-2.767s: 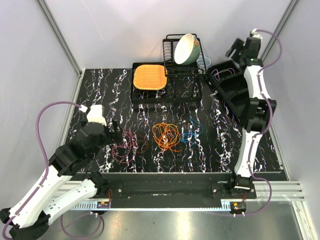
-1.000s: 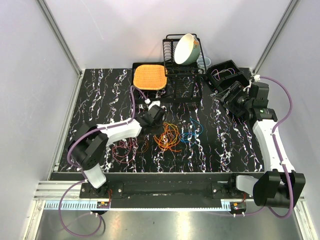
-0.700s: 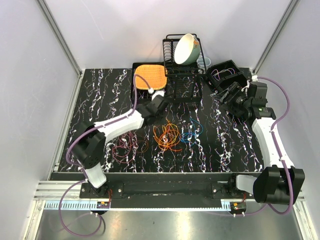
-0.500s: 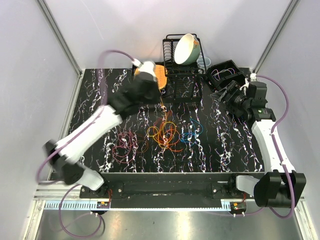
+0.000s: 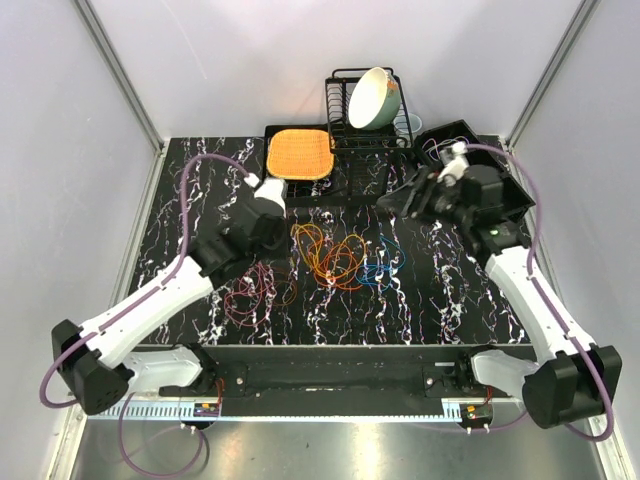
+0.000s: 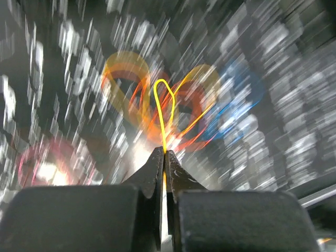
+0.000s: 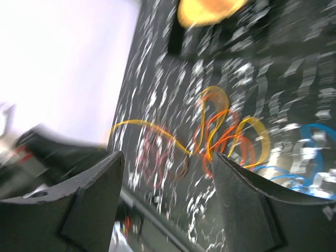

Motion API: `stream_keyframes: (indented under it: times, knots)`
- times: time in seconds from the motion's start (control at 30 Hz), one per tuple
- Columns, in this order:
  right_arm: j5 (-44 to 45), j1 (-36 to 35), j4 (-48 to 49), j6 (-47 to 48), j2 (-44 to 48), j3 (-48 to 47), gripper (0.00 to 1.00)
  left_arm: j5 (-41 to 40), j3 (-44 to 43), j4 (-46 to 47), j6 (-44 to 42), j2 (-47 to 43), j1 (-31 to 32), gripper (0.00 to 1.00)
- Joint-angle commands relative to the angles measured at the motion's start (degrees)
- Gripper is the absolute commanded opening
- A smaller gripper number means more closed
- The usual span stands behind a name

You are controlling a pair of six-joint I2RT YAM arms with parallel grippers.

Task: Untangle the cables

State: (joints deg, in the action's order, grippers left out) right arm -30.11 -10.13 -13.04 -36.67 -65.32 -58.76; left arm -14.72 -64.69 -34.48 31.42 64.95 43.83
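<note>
The cables lie mid-table: a maroon coil (image 5: 258, 290) on the left, an orange tangle (image 5: 336, 258) in the middle, and blue (image 5: 380, 270) with a bit of green on the right. My left gripper (image 5: 284, 236) sits just left of the orange tangle, shut on one orange strand (image 6: 164, 105) that loops out ahead of the tips (image 6: 164, 152). My right gripper (image 5: 405, 200) hovers above the table, right of the tangle, open with nothing in it. The right wrist view is blurred; between its fingers (image 7: 167, 157) the orange cables (image 7: 220, 131) and the maroon coil (image 7: 157, 157) show below.
A black dish rack (image 5: 365, 150) with a tilted bowl (image 5: 372, 97) stands at the back. Beside it a black tray (image 5: 285, 190) bears an orange mat (image 5: 298, 153). A black bin (image 5: 450, 135) sits at the back right, behind the right arm.
The left arm came down from near the orange mat and swung left, dragging an orange strand and spreading the tangle. The right gripper moved left, away from the bin.
</note>
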Motion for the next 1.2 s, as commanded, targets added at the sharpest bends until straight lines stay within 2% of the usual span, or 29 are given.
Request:
stream_keyframes:
  times: [0.0, 0.2, 0.3, 0.4, 0.43, 0.5, 0.53, 0.57, 0.6, 0.67, 0.77, 0.83, 0.9, 1.0, 1.1, 1.13, 1.17]
  knots:
    - [-2.6, -7.8, 6.3, 2.7, -0.8, 3.6, 0.72, -0.3, -2.2, 0.6, 0.8, -2.0, -0.1, 0.0]
    - [-0.7, -13.6, 8.8, 0.4, -4.1, 6.1, 0.7, 0.7, -6.1, -0.1, -1.3, -1.1, -0.2, 0.0]
    - [0.0, -14.6, 8.9, 0.5, -5.7, 5.5, 0.7, 1.4, -12.2, -2.6, -3.6, 1.0, -1.0, 0.0]
    - [2.5, -14.7, 8.3, 1.6, -6.7, 4.4, 0.7, 1.3, -29.3, -7.3, -8.2, 4.5, -1.5, 0.0]
    - [3.5, -14.7, 8.0, 1.7, -6.7, 3.6, 0.7, 1.6, -39.1, -7.8, -9.4, 5.3, -1.5, 0.0]
    - [7.4, -14.7, 6.6, 1.7, -6.3, 2.5, 0.7, 1.4, -49.7, -8.8, -13.0, 9.5, -1.5, 0.0]
    - [9.0, -14.7, 6.0, 1.3, -5.4, 1.8, 0.7, 1.4, -56.8, -10.9, -14.0, 11.6, -1.5, 0.0]
    - [10.5, -14.7, 5.2, 1.2, -4.7, 1.5, 0.7, 2.3, -67.8, -11.5, -16.2, 13.3, -1.5, 0.0]
    - [12.8, -14.7, 5.0, 1.0, -4.1, 1.3, 0.7, 4.2, -73.0, -11.6, -17.1, 15.5, -1.5, 0.0]
    - [14.5, -14.7, 4.3, 1.0, -2.0, 0.9, 0.7, 10.8, -77.9, -8.1, -18.2, 15.7, -1.4, 0.0]
    - [16.8, -14.7, 3.6, 1.1, 0.4, 1.1, 0.71, 17.5, -70.8, 2.7, -18.4, 8.6, -1.4, 0.0]
    - [18.0, -14.7, 3.5, 1.5, 1.8, 1.5, 0.71, 18.8, -58.9, 10.3, -18.3, 1.5, -1.5, 0.0]
    - [17.8, -14.7, 3.5, 2.1, 2.2, 1.5, 0.72, 18.0, -49.6, 13.1, -18.4, -1.8, -1.5, 0.0]
    - [15.1, -14.7, 3.5, 2.7, 1.7, 1.3, 0.72, 13.2, -41.3, 12.5, -17.6, -7.5, -1.5, 0.0]
    - [12.9, -14.7, 3.4, 2.9, 0.4, 1.5, 0.72, 4.4, -24.1, 11.5, -13.4, -13.7, -1.5, 0.0]
    - [12.6, -14.6, 3.2, 2.7, 0.2, 2.0, 0.72, -0.5, -14.9, 10.6, -10.2, -14.8, -1.4, 0.0]
    - [12.3, -14.7, 3.1, 2.0, 0.0, 2.2, 0.72, -3.0, -11.1, 9.3, -8.3, -16.6, -1.5, 0.0]
